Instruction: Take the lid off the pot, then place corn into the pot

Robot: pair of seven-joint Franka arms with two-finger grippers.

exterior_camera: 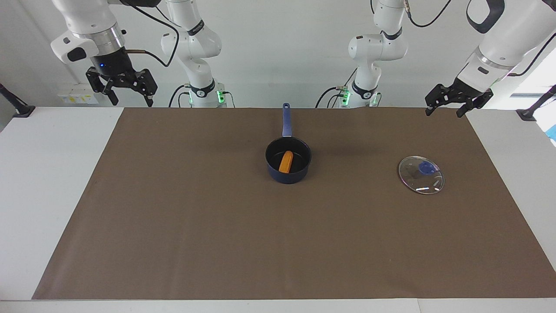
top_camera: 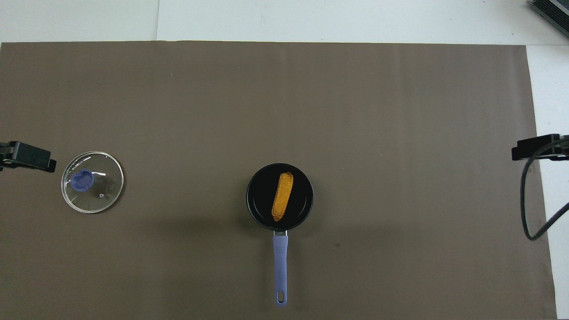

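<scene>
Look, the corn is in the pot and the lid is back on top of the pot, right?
Not quite. The corn is in the pot, but the lid lies flat on the mat beside it, toward the left arm's end. The facing view shows it.

Both arms up high, one at each end of the tabletop. Left end effector (exterior_camera: 447, 107) tilted down, fingers spread apart, empty. Right end effector (exterior_camera: 127, 98) same deal: raised, fingers apart, holding nothing.
</scene>
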